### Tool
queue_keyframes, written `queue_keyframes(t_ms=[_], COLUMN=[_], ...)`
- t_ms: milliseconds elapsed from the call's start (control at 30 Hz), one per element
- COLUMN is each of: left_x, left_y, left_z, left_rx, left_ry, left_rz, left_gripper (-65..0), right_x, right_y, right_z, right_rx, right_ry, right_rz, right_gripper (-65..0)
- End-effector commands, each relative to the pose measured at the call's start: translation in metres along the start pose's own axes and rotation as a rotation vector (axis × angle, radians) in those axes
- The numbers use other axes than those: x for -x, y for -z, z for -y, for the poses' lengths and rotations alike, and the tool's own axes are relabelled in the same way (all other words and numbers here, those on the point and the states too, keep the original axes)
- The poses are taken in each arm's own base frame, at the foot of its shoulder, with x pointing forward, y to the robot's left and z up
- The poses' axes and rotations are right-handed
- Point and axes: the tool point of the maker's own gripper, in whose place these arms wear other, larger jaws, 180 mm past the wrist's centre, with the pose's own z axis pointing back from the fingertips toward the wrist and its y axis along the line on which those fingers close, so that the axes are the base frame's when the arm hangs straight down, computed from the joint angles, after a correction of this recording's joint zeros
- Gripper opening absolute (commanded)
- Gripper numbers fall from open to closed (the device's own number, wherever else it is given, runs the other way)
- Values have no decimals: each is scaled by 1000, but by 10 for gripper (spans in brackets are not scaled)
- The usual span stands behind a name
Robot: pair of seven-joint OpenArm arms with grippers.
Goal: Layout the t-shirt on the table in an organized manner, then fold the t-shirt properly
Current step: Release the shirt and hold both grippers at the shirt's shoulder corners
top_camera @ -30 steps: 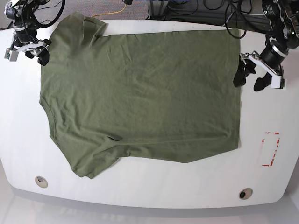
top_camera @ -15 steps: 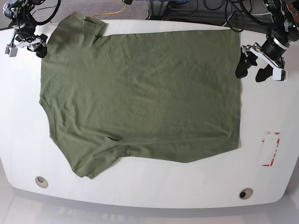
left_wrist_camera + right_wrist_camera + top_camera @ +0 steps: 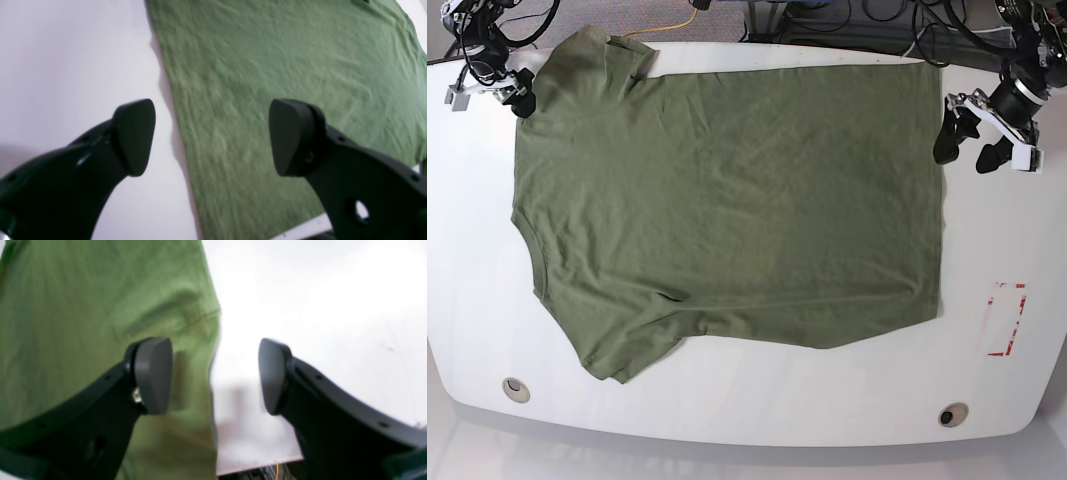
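Note:
The olive-green t-shirt (image 3: 727,200) lies spread flat on the white table (image 3: 477,250), collar to the left and hem to the right. My left gripper (image 3: 965,155) hovers open at the far end of the hem. In the left wrist view its fingers (image 3: 133,136) straddle the edge of the t-shirt (image 3: 283,50), with bare table (image 3: 66,66) on one side. My right gripper (image 3: 505,97) hangs open at the far sleeve. In the right wrist view, one of its fingertips (image 3: 153,373) is over the t-shirt (image 3: 83,306) and the other over the table (image 3: 317,306). Neither holds anything.
A red dashed rectangle (image 3: 1004,320) marks the table at the right. Two round grommet holes (image 3: 515,389) (image 3: 952,414) sit near the front edge. Cables (image 3: 847,15) lie behind the table's far edge.
The right gripper has shifted toward the far edge beside the sleeve, its jaws narrowing and widening a little. The left gripper has drifted slightly farther back. The t-shirt has not moved.

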Motion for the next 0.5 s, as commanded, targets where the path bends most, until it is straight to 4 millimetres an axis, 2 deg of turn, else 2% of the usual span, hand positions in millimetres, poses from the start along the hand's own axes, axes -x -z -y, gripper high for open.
queue_keyframes(t_ms=[0,467], left_x=[-16,-15], left_y=[-4,-4], left_z=[0,0], left_rx=[9,8], left_ry=[28,28], left_rz=[42,38], left_gripper=[-150,-150], right_x=[-8,-6], right_y=[-3,7], right_z=[-1,-13], right_rx=[-2,-33], right_ry=[-21,-35], right_rz=[16,0], right_gripper=[-255,-257])
